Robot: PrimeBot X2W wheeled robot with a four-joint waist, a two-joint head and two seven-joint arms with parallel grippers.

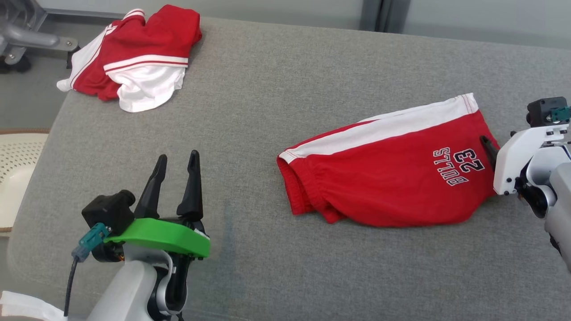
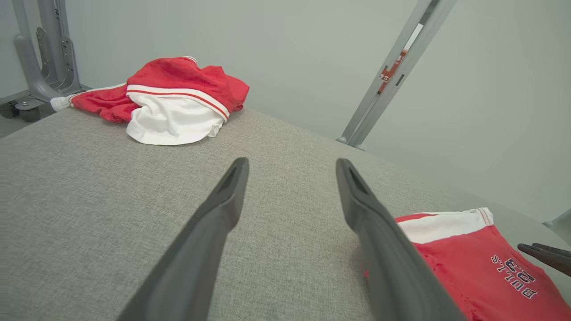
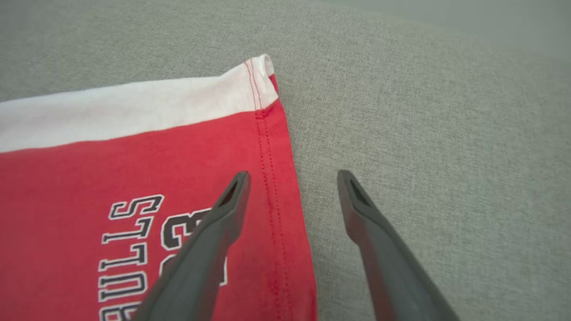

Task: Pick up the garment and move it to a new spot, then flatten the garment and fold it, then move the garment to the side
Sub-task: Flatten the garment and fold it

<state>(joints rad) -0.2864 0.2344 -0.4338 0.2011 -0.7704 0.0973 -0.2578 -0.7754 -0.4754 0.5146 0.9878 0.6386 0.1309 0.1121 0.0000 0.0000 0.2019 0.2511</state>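
currently left gripper (image 1: 176, 162) and right gripper (image 3: 292, 178) gape empty; right one may snag folded red-and-white fabric shorts (image 1: 383, 178), undoing the fold

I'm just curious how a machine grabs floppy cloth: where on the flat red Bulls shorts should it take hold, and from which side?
Probably the stitched hem of the red shorts, approached from the robot's right. They lie flat on the grey cushion, so only an edge offers a pinch, and the open right gripper straddles that hem.
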